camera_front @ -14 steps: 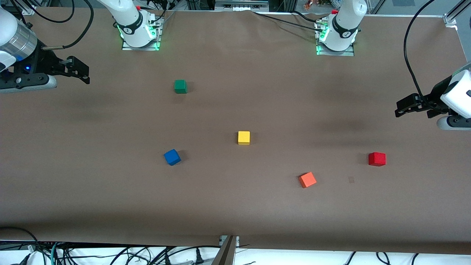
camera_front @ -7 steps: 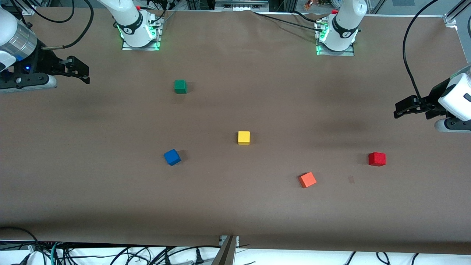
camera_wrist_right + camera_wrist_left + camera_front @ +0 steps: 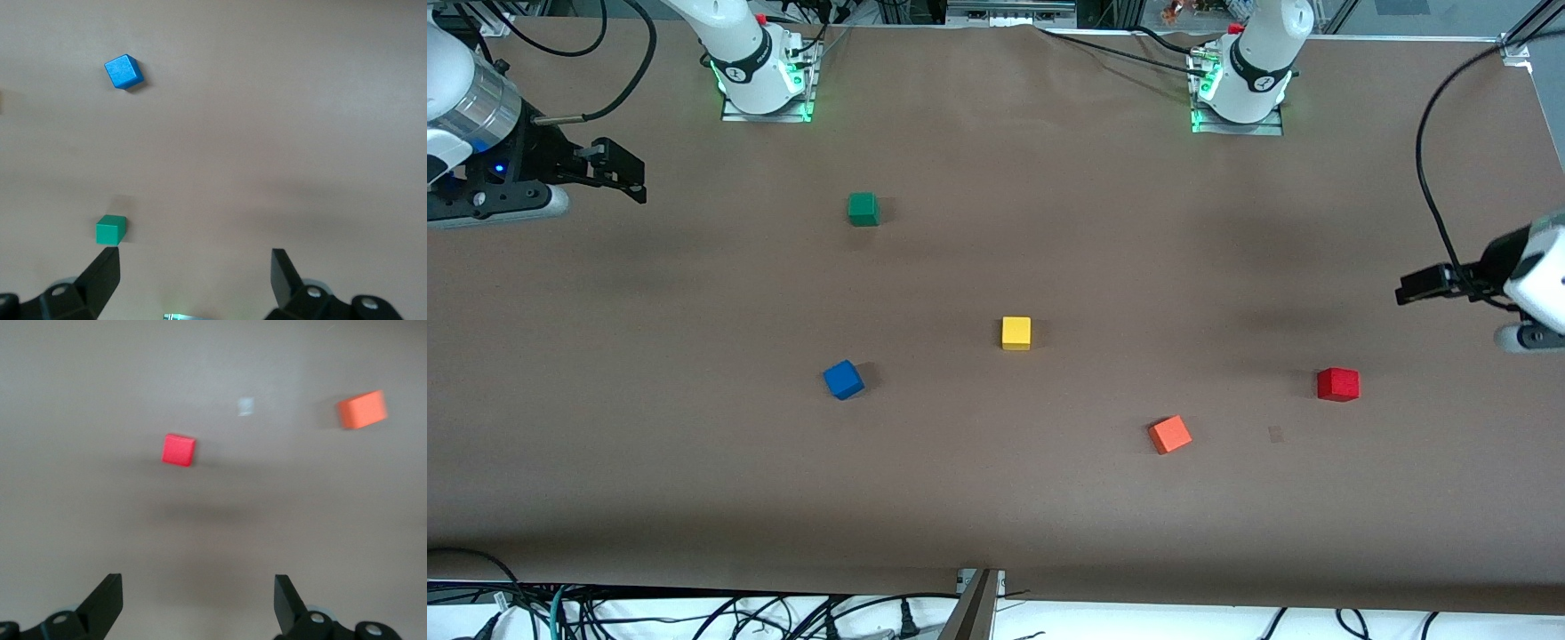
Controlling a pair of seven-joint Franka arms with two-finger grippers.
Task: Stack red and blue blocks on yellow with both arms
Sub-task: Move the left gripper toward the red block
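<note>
Both grippers wide open, holding nothing. Left gripper is up over the worktop at the left arm's end, above bare surface near the red block. Right gripper is up over the right arm's end. Yellow block sits mid-worktop; blue block lies slightly nearer the camera, toward the right arm's end. All three well apart, nothing stacked.

Two big white robot arms are showing dark grey rings at their joints. Green lights are glowing at each base, on shiny metal plates. Black cables are looping off both arms. The right gripper is black, with a tiny blue light beside it. The left gripper is black too.
</note>
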